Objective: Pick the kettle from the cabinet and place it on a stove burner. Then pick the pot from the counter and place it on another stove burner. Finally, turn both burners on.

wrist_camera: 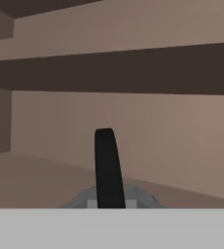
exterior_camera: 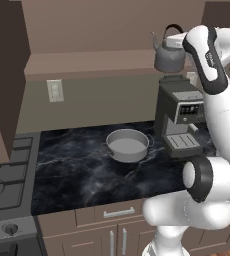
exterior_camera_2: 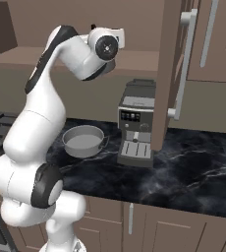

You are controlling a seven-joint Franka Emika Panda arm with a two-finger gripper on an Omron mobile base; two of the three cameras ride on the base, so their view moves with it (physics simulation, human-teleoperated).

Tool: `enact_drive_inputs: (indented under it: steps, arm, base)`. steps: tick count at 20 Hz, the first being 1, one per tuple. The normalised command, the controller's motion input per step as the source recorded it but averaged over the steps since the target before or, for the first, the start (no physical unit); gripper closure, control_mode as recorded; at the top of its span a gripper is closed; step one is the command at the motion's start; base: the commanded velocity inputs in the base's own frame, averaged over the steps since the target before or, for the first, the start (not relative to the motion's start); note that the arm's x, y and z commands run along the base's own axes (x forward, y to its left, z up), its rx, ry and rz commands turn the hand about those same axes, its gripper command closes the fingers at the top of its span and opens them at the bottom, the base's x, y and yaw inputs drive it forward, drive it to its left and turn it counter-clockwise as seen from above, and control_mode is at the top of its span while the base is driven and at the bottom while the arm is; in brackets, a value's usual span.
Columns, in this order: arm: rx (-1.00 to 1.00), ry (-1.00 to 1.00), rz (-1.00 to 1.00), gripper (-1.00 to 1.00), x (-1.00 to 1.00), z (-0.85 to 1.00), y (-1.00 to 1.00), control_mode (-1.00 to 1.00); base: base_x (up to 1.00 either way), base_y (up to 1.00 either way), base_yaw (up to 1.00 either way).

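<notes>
The grey kettle [exterior_camera: 168,54] with its black arched handle [wrist_camera: 108,168] hangs at the front edge of the brown cabinet shelf [exterior_camera: 87,62], above the coffee machine. My gripper [exterior_camera: 178,37] is shut on the handle's near side, and the hand view looks down the handle onto the kettle's grey body [wrist_camera: 136,197] with the cabinet's inside behind it. On the black veined counter [exterior_camera: 72,175] the wide grey pot [exterior_camera: 127,145] [exterior_camera_2: 84,141] sits empty. The stove's burner grates [exterior_camera: 7,172] lie at the far left, with round knobs [exterior_camera: 9,229] on the front.
A grey coffee machine [exterior_camera: 179,115] [exterior_camera_2: 137,123] stands on the counter just below the kettle. An open cabinet door [exterior_camera_2: 174,74] with a white bar handle hangs right of the arm, and another brown door [exterior_camera: 4,75] juts out over the stove. An outlet [exterior_camera: 55,90] is on the wall.
</notes>
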Motion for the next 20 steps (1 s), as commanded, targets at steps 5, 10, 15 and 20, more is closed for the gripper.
enact_drive_inputs:
  steps: [5,10,15,20]
  arm:
    - [0.00,0.00,0.00,1.00,-0.63,0.02,0.11,-1.00]
    - [0.00,0.00,0.00,1.00,-0.60,0.00,0.15,-1.00]
    - [0.00,0.00,0.00,1.00,-0.55,0.00,0.16,-1.00]
    - [0.00,0.00,0.00,1.00,-0.51,0.00,0.07,-1.00]
  base:
    - [0.00,0.00,0.00]
    - [0.00,0.00,0.00]
    - [0.00,0.00,0.00]
    - [0.00,0.00,0.00]
